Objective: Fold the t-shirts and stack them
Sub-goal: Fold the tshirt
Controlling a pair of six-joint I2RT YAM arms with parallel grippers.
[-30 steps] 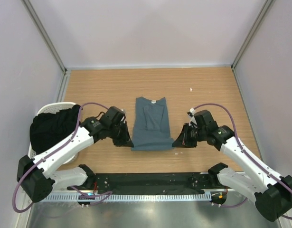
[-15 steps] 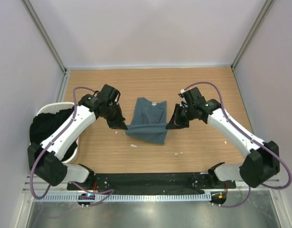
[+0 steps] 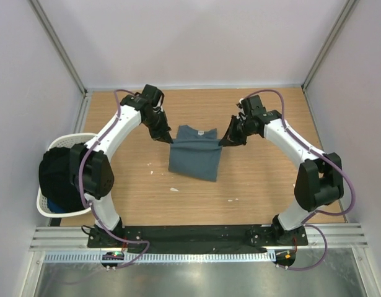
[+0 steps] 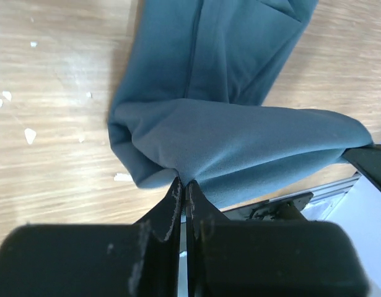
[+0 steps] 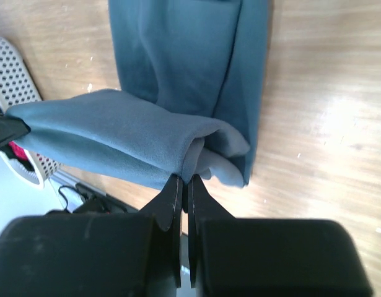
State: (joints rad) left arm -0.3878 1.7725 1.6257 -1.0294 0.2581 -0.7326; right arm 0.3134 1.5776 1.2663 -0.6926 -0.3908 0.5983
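Table (image 3: 252, 185) first: same wood top, nothing about it had moved; the white laundry basket (image 3: 43, 207) sat off the left edge with a dark heap of clothes (image 3: 57, 179) in it, untouched.

Both arms were the big change; a second earlier they were tucked in low at the near hem of the blue-grey t-shirt (image 3: 193, 158), and by this point the left arm (image 3: 116, 133) and right arm (image 3: 286, 139) were stretched way out toward the far side of the table.

The shirt went with them; it had been lying long and narrow, and now the near hem was hauled up and over to about the collar end, so it lay roughly half as long in the middle of the table, a bit skewed, with the lifted edge hanging in a sagging span between the two pinch points.

Left gripper (image 4: 183, 185) was clamped tight on its corner of the cloth; right gripper (image 5: 184, 180) same deal on the other corner, fingers fully squeezed on a bunch of fabric.

Little white neck label (image 3: 202, 132) was just peeking out at the far end.

My read: the halving fold was basically carried over; it just needed laying down and letting go, then stacking.
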